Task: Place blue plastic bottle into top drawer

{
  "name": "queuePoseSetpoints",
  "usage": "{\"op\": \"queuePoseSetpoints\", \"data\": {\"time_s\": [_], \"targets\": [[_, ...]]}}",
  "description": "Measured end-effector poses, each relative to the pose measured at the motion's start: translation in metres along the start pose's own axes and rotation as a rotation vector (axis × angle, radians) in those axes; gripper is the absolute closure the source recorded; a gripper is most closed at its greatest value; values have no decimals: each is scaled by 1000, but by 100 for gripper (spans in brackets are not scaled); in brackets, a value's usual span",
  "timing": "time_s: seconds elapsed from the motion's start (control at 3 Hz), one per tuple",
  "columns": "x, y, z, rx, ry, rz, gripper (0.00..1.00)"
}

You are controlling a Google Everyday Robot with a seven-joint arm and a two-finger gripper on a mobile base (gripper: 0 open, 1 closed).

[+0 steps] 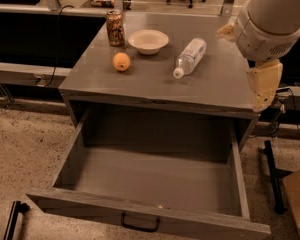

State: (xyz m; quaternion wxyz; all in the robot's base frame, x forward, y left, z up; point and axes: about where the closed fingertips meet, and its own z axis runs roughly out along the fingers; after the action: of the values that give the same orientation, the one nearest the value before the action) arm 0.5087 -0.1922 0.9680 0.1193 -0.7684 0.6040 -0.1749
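Note:
The blue plastic bottle (191, 57) lies on its side on the grey cabinet top (215, 86), its white cap pointing toward the front. The top drawer (155, 181) is pulled wide open below, with nothing in it. Its small black handle (140, 223) sits on the front panel. My gripper (262, 86) hangs at the cabinet's right front corner, to the right of the bottle and apart from it, holding nothing that I can see.
A brown drink can (115, 27), a white bowl (148, 41) and an orange (121, 61) stand on the left half of the top. A cardboard box (297, 199) and a black stand (272, 179) are at the lower right.

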Motion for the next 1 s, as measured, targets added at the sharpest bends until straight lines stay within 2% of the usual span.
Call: {"op": "queuePoseSetpoints", "data": {"time_s": [0.33, 0.67, 1.0], "targets": [[4, 0, -1, 3, 15, -81, 0], [-3, -1, 7, -6, 5, -138, 0], [-12, -18, 35, -38, -11, -308, 0]]}}
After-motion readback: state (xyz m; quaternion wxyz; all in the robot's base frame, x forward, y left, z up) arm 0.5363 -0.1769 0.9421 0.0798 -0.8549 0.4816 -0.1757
